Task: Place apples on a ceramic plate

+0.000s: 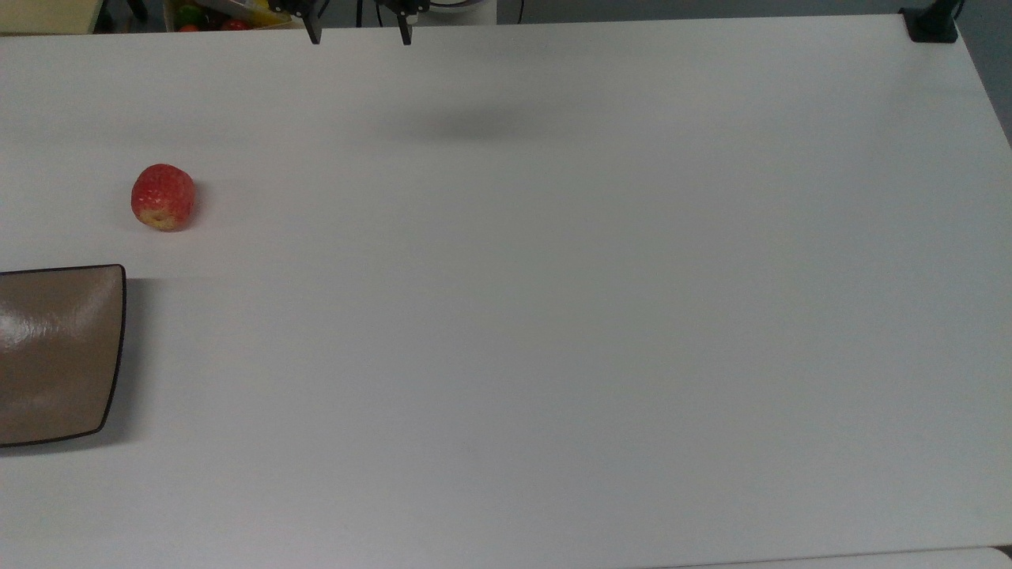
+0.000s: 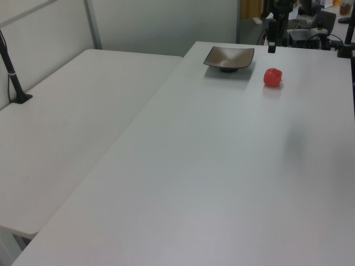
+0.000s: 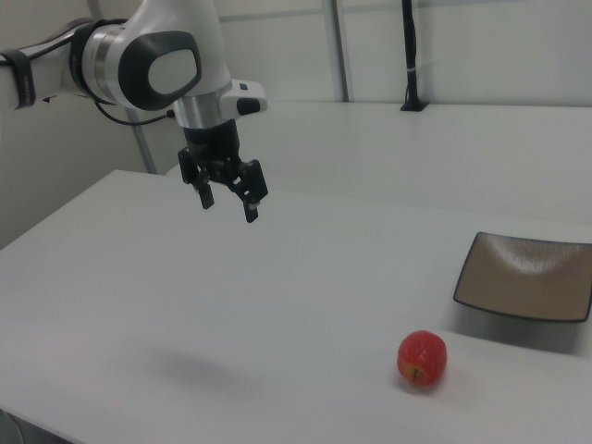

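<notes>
A small red apple point(image 1: 163, 197) with a yellowish end lies on the white table, apart from the glossy brown ceramic plate point(image 1: 59, 352) at the top view's left edge. In the right view the apple point(image 3: 422, 358) rests in front of the plate point(image 3: 525, 276); in the left view the apple point(image 2: 272, 77) sits right of the plate point(image 2: 229, 57). Nothing lies on the plate. My gripper point(image 3: 228, 202) hangs open and empty high above the table, far to the right view's left of the apple. Its two fingertips point(image 1: 315, 35) peek in at the top view's upper edge.
A black clamp post point(image 1: 930, 24) stands at the table's far right corner in the top view. A second white table point(image 2: 61, 122) adjoins at the left view's left, with a black post point(image 2: 14, 77). A bin of colourful items point(image 1: 217, 14) sits beyond the table's top edge.
</notes>
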Available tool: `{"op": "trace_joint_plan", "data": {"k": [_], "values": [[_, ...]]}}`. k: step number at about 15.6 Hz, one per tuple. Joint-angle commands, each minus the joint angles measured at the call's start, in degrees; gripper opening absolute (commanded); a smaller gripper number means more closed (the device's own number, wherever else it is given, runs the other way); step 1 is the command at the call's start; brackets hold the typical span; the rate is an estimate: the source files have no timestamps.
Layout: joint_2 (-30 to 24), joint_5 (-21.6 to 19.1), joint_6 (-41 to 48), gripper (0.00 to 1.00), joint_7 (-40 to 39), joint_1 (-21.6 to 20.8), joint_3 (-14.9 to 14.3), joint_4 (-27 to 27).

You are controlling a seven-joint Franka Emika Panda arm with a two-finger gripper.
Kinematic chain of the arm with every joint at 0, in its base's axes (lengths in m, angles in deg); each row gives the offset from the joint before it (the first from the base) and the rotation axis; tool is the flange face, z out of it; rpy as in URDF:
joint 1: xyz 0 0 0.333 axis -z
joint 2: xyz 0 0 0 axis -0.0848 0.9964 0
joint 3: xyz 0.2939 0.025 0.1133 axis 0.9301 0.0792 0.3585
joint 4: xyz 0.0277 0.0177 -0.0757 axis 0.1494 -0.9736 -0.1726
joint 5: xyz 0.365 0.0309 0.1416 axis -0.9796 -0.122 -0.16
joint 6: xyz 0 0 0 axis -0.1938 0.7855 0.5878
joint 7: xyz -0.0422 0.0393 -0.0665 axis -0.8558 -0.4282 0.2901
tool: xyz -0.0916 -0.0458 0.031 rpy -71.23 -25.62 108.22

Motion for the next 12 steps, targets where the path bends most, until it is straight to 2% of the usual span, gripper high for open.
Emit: {"op": "trace_joint_plan", "data": {"k": [1,12], "values": [[-1.5,-0.8,1.2,1.0,0.4,-1.2,-1.1,-1.4],[-2.4,-0.4,0.5,1.0,0.5,-0.7,-1.2,-2.2]]}}
